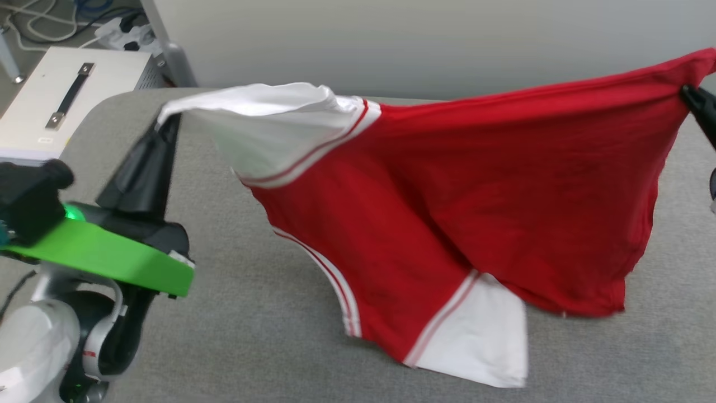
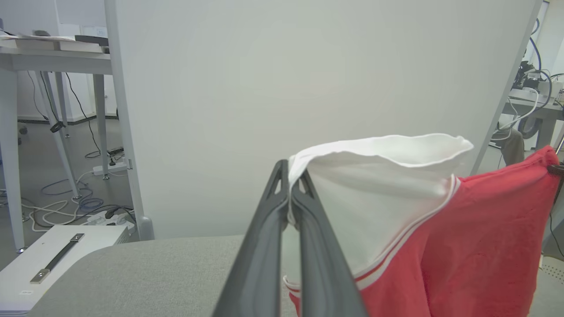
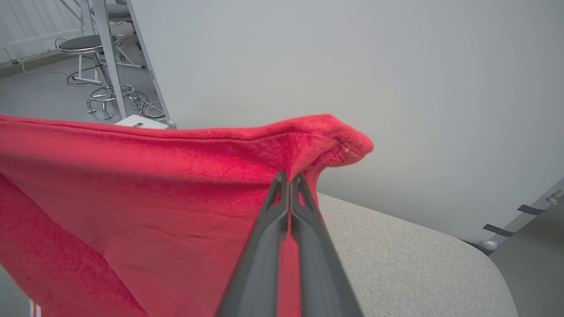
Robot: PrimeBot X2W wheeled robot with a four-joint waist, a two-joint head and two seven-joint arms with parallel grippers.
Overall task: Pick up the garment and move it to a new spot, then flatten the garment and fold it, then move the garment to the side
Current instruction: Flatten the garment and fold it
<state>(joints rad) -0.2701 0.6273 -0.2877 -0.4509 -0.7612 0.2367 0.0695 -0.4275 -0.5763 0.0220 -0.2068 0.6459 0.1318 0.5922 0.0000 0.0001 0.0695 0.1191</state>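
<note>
Garment: red short-sleeved T-shirt of thin fabric, white sleeves edged with red-white striped trim. Held up and spread sideways above the grey tabletop, upper edge pulled taut. One white sleeve pinched at its rim in the closed left claw, a red corner pinched in the closed right claw. Body hanging in loose diagonal folds; second white sleeve drooping lowest, down at the tabletop, contact uncertain

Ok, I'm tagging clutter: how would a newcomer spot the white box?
Find the grey table. Beyond its rounded far-left corner, lower down, sits the white box. Unlike the loose cables behind it, it is flat-topped with a black strap handle.
</note>
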